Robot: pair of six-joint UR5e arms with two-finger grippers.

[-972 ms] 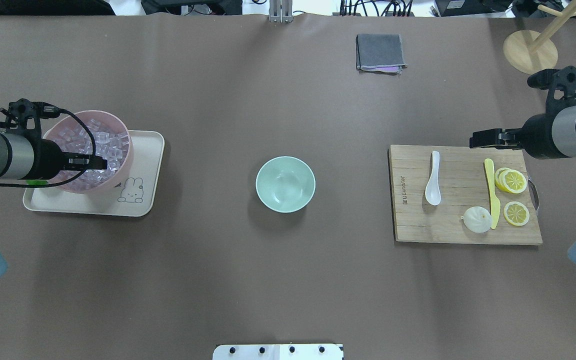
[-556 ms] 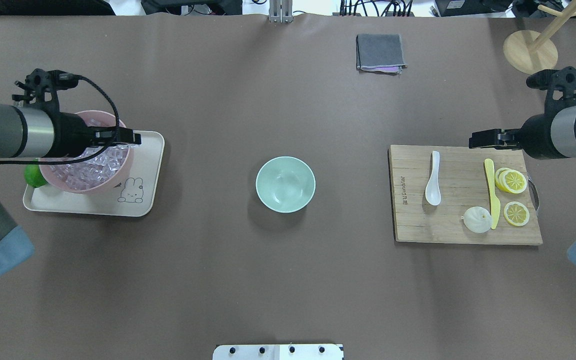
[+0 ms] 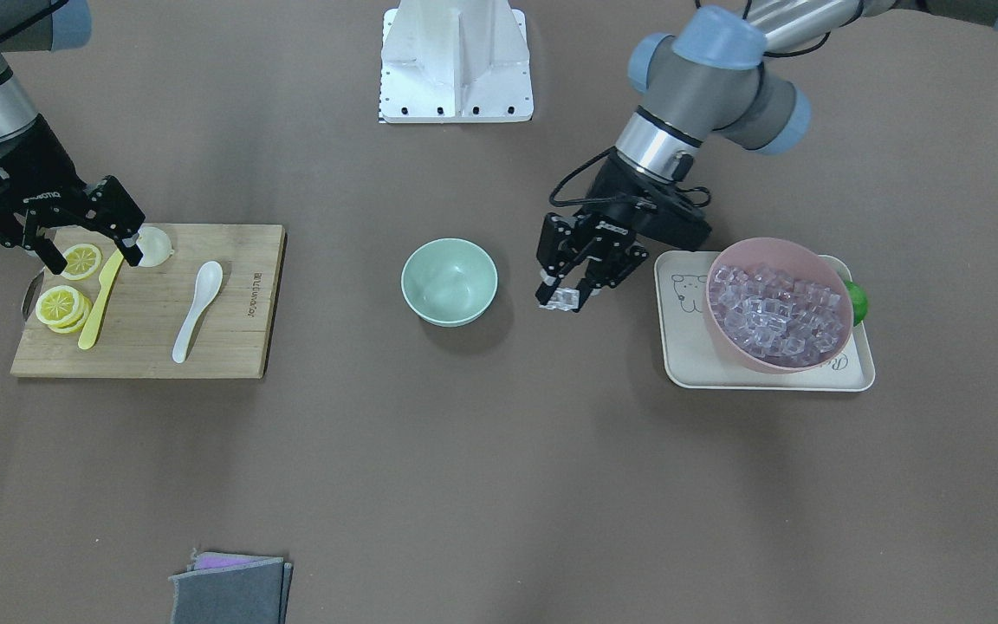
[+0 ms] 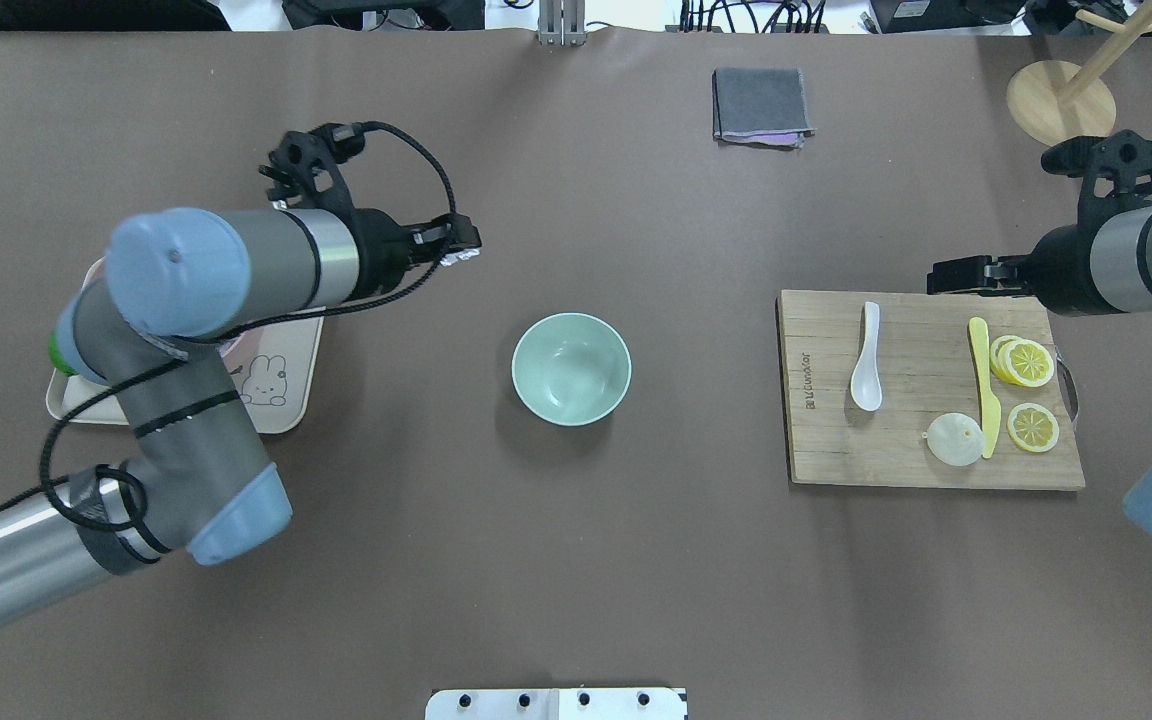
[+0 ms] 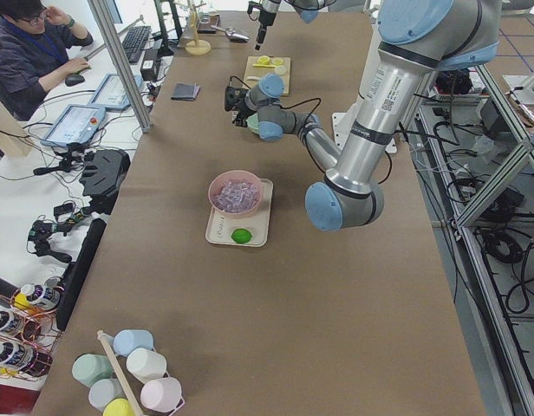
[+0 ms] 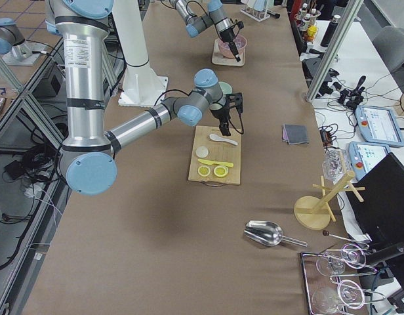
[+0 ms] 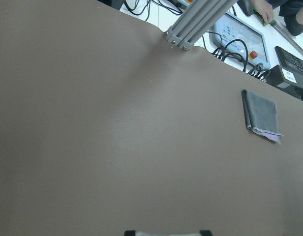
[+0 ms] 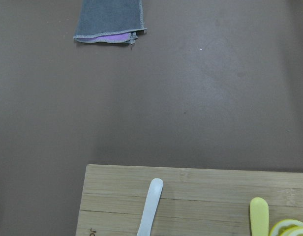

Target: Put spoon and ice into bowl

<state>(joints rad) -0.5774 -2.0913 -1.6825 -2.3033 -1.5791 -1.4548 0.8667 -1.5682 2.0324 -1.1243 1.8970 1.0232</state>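
L gripper [image 3: 569, 293]: fingers clamped on two clear glassy ice cubes [image 3: 562, 299], pinched at the tips. Front view shows this plainly. It hangs over bare table btwn the small pale mint-green round bowl [image 3: 449, 282] and the cream rectangular tray [image 3: 681, 351], beside the bowl, not over it. Overhead gives only a pale glint at the tips.

Rest of the ice [image 3: 772, 312] is heaped in the larger pink plastic bowl [image 3: 780, 247] on that tray, w/ a green lime [image 3: 857, 302] beside it. In overhead the L arm covers pink bowl and most of tray.

L wrist cam: brown table, a folded grey cloth [image 7: 262, 115], fingertips cut off at bottom edge.

R gripper [image 3: 93, 253]: spread wide, holding nothing, above the wooden cutting board [image 3: 230, 347]. White glossy soup spoon [image 3: 197, 310] lies flat on the board, apart from the yellow plastic knife [image 3: 100, 299] and lemon slices [image 3: 61, 308]. R wrist cam catches spoon handle only, scoop cut off. Side views too small to judge either grip.
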